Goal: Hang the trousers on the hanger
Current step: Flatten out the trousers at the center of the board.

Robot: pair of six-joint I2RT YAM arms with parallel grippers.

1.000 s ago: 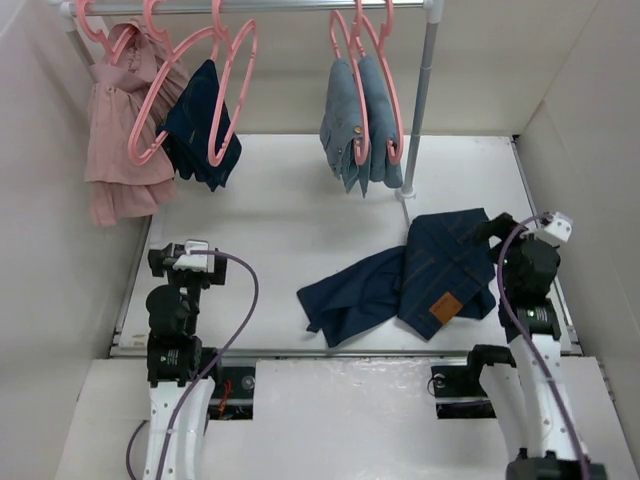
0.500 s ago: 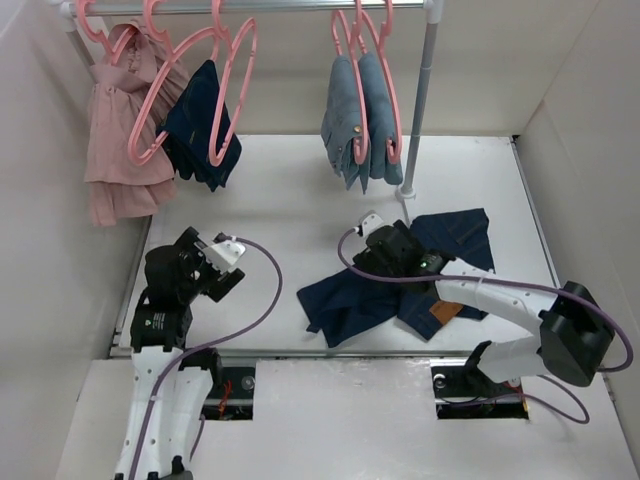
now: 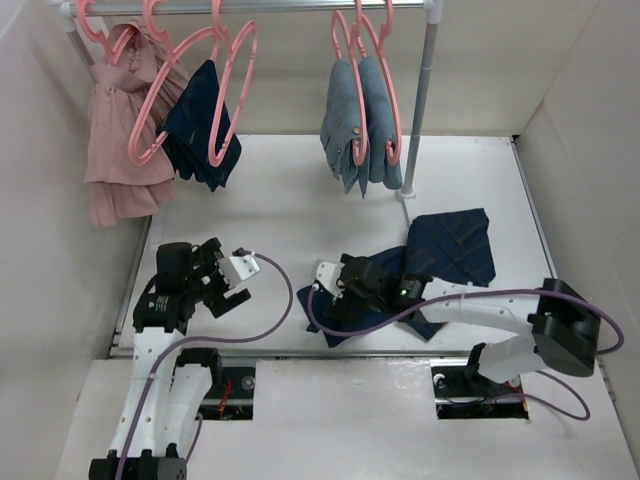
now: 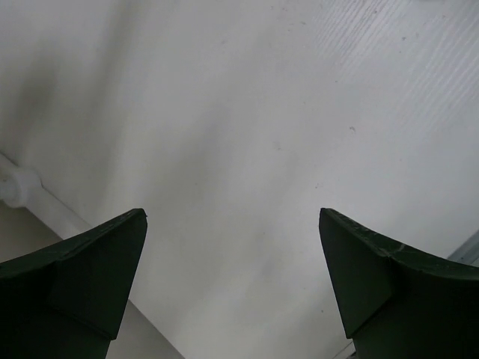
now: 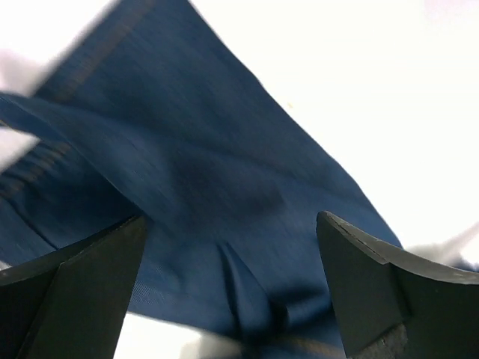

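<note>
Where the white flat bench (image 3: 290, 200) meets its near edge, the entries begin.

1. Left gripper (image 4: 230, 217): dark, two-fingered, fingers spread wide with nothing between them. It hovers over bare white surface by the near-left corner, probably parked there to stay clear of the cloth.

2. Right gripper (image 5: 231, 221): fingers likewise wide apart, gripping nothing. Its arm stretches leftward along the near edge, so the gripper sits low over the near-left end of the garment, seemingly lined up to pinch a fold. Whether the fingers touch the fabric cannot be told.

3. Dark navy denim trousers with orange-tan stitching (image 3: 455, 245): lying crumpled on the bench, running from the middle of the near edge back toward the right edge. They are not on any hanger, and the task looks barely begun.

4. Grey metal rail (image 3: 300, 6) on an upright post (image 3: 422, 100), along the far edge.
   - Thin pink plastic hanger with rounded-triangle loop (image 3: 238, 95): hangs left of centre, apparently bare, and seems the likely destination.
   - Dark navy folded garment (image 3: 200, 125): hangs just beside that hanger.
   - Pale pink garment (image 3: 120, 150): hangs at the far-left corner.
   - Paler grey-blue jeans (image 3: 355, 130): draped over similar pink hangers near the post.
</note>
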